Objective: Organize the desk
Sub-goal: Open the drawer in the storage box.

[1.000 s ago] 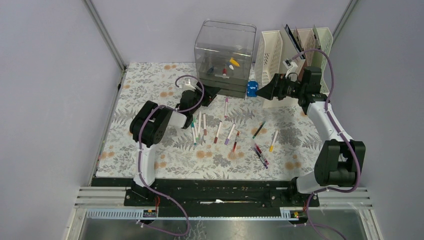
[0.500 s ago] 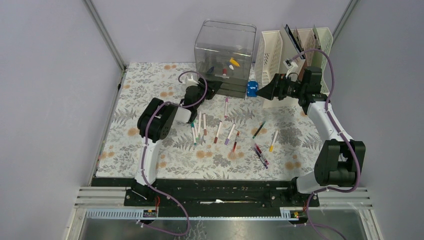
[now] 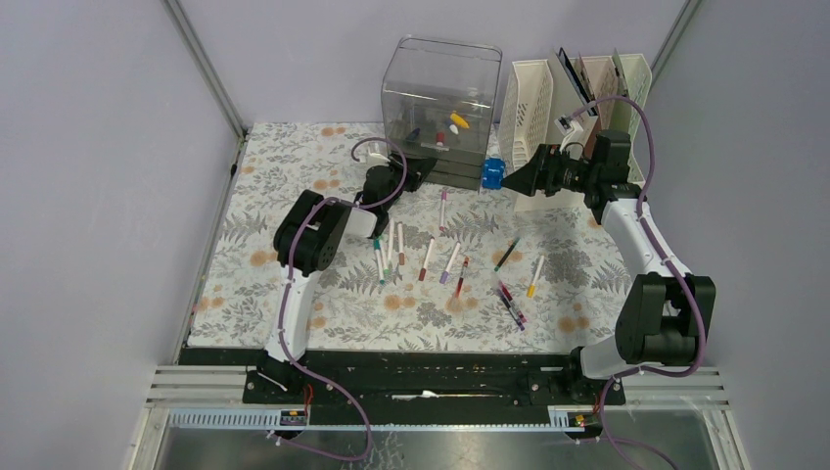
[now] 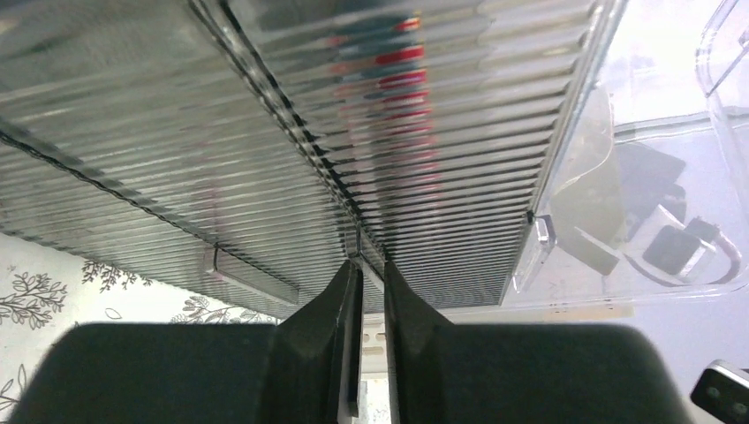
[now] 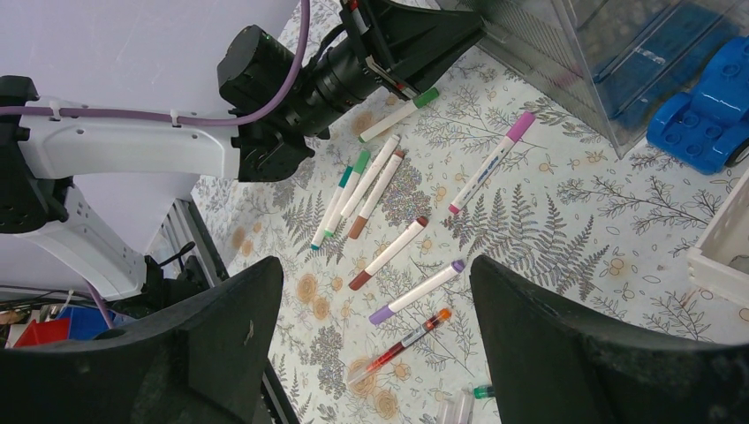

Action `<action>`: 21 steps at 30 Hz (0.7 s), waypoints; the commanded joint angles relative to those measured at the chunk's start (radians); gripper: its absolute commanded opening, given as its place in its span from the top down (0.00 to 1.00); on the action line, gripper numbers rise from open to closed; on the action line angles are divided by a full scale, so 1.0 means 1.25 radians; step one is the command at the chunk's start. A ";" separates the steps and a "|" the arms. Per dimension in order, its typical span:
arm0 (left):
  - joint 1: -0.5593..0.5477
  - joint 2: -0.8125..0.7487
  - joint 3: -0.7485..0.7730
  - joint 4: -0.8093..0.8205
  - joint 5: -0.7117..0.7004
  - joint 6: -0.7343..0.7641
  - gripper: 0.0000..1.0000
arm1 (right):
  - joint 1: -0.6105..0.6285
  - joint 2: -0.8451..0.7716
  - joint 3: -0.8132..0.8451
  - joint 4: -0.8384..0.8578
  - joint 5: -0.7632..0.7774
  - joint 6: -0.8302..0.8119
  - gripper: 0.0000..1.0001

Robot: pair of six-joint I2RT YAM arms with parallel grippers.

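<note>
L gripper (image 4: 366, 265) is at the ribbed drawer front (image 4: 265, 132) of the clear box (image 3: 440, 93), jaws nearly together w/ a thin slit; can't tell if it's pinching anything. R gripper (image 5: 373, 274) is spread wide, empty, above the desk (image 3: 294, 162) nr the blue toy car (image 5: 707, 119). Desk lies ahead of both arm bases, markers (image 3: 431, 257) scattered mid-cloth.

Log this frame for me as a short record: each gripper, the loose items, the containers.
left gripper: jaws nearly together at the ribbed drawer front of the clear box; grip unclear
right gripper: open, empty, raised near the blue toy car
loose items: markers scattered on the desk; blue toy car beside the clear box
containers: clear box and white file rack at the far edge
</note>
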 commanded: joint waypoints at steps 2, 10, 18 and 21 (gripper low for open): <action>0.015 0.020 0.008 0.040 -0.014 -0.015 0.95 | -0.006 -0.003 0.010 0.011 -0.017 -0.012 0.15; 0.016 -0.029 -0.091 0.081 -0.029 -0.006 1.00 | -0.006 -0.010 0.004 0.011 -0.017 -0.014 0.15; 0.017 -0.122 -0.223 0.115 -0.013 0.038 1.00 | -0.007 -0.016 0.001 0.011 -0.016 -0.015 0.15; 0.017 -0.161 -0.259 0.096 0.002 0.058 1.00 | -0.007 -0.017 0.000 0.011 -0.016 -0.015 0.15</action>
